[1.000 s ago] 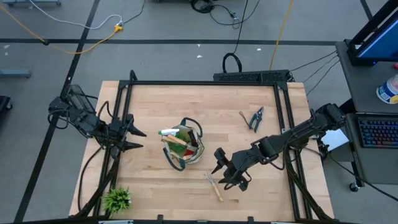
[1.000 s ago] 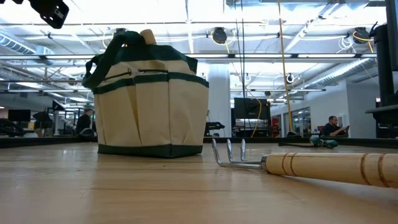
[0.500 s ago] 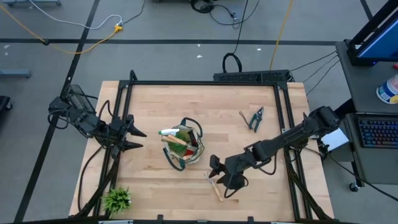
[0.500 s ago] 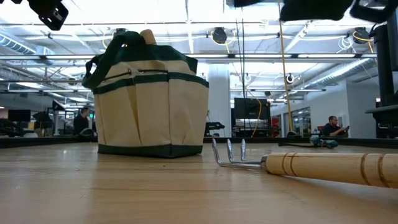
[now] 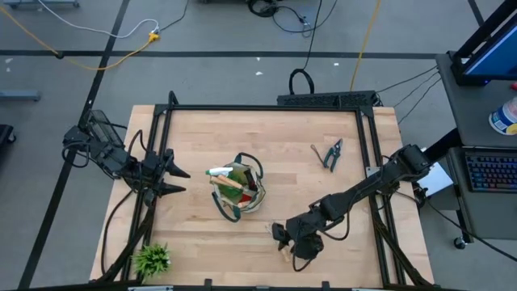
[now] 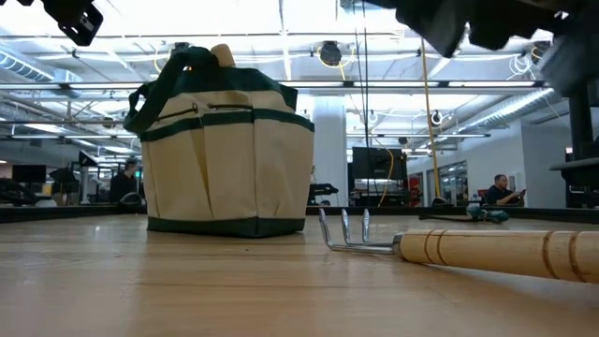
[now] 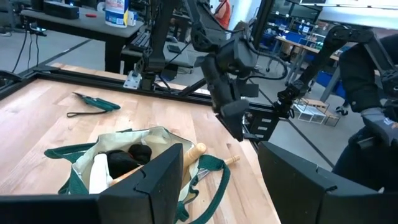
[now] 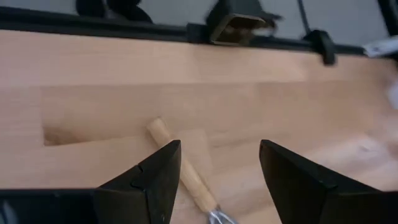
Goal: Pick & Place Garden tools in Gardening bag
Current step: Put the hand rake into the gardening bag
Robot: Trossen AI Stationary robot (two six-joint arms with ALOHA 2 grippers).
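Bare table [image 5: 194, 133] lies open around the rake [image 8: 180, 167]; the bag [image 5: 238, 190] stands near on one side, the shears [image 5: 332, 153] well apart.

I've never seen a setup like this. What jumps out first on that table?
The beige bag mid-table, already stuffed with tools, catches the eye first. Next, the right gripper hangs with jaws open over a wooden-handled rake near the table's front edge. The left gripper waits beside the bag, and pruning shears lie alone toward the far right.

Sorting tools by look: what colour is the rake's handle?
Light wood, clearest in the low view: rake handle.
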